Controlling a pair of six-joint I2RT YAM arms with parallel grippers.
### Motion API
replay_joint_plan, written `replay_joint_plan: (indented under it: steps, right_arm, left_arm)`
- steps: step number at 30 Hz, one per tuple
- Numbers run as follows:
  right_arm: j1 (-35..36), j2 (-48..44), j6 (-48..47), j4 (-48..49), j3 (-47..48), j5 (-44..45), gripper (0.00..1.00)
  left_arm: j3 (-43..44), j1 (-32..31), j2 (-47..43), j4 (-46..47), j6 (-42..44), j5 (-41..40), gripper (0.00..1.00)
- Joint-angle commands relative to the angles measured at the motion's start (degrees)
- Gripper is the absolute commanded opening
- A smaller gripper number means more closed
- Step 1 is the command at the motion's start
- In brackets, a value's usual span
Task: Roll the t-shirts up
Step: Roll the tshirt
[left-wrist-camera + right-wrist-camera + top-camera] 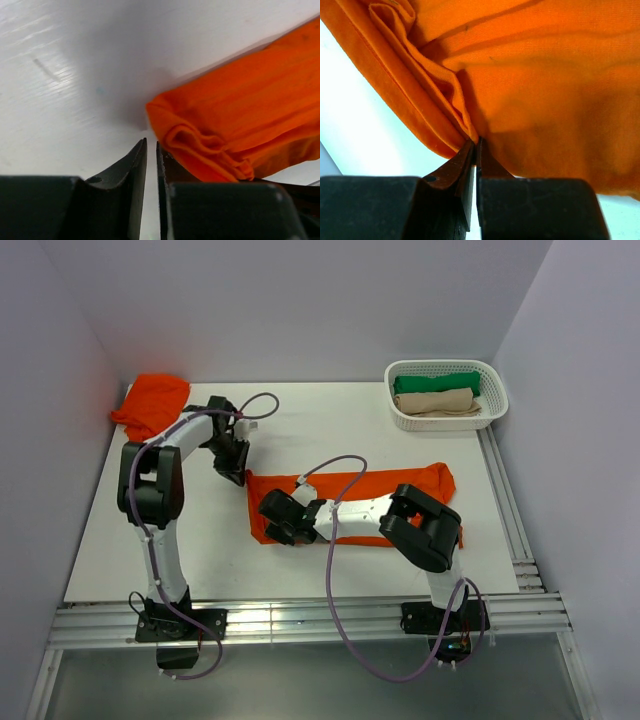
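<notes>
One bright orange t-shirt [385, 480] lies folded into a long strip across the middle of the table. A second orange t-shirt [152, 403] lies bunched in the back left corner. My left gripper [237, 476] is at the strip's far left corner. In the left wrist view its jaws [151, 142] are shut with bare table in the thin gap, and the shirt's corner [235, 125] lies against the outside of the right finger. My right gripper [283, 533] is at the near left corner, shut on a gathered fold of the shirt [535, 75] at its tips [476, 141].
A white mesh basket [440, 423] at the back right holds a green and a beige rolled cloth. Walls close in the table at the left, back and right. Purple cables loop over both arms and across the strip. A metal rail runs along the near edge.
</notes>
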Motion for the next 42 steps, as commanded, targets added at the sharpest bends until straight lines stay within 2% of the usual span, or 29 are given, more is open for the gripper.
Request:
replay_joint_plan:
  steps: [1,11,15,16,19,20,26,30,38,42]
  right_arm:
    - [-0.17,-2.8,0.83,-0.52,-0.05,2.1,0.0]
    - [0.01,-5.0,0.66,-0.7,-1.28,3.24,0.01]
    - [0.54,-6.23,0.31,-2.01,-0.58,5.08,0.16]
    - [0.63,-6.67,0.22,-2.54,-0.32,5.52,0.26]
    - [1.33,-7.99,-0.05,-5.78,1.17,8.24,0.37]
    - [1.76,-8.51,-0.14,-7.71,1.61,9.04,0.38]
    - [2.65,-7.47,-4.6,-12.55,8.28,12.29,0.39]
    - [2.73,-0.8,-8.66,-19.49,17.33,13.44,0.4]
    - [2.38,7.64,-11.04,-26.25,25.78,13.7,0.31]
    - [2.47,8.88,-9.54,-27.68,25.0,13.27,0.25]
  left_arm:
    - [1.71,-2.5,-0.7,1.89,-1.74,-0.19,0.2]
    - [3.38,-6.81,-0.26,1.8,-2.8,-5.02,0.19]
    - [3.56,-7.95,-0.53,1.8,-2.71,-6.69,0.19]
    - [3.56,-8.21,-0.44,1.89,-2.8,-7.21,0.19]
    - [3.65,-8.92,-0.35,1.8,-2.71,-7.74,0.19]
    - [3.73,-9.0,-0.35,1.8,-2.71,-8.01,0.19]
    - [4.09,-10.14,-0.53,1.45,-2.62,-8.71,0.19]
    - [4.7,-10.94,-0.44,1.1,-2.54,-9.41,0.19]
    - [5.23,-11.47,-0.09,0.75,-2.71,-9.85,0.19]
    - [5.23,-11.47,-0.09,0.75,-2.71,-9.68,0.19]
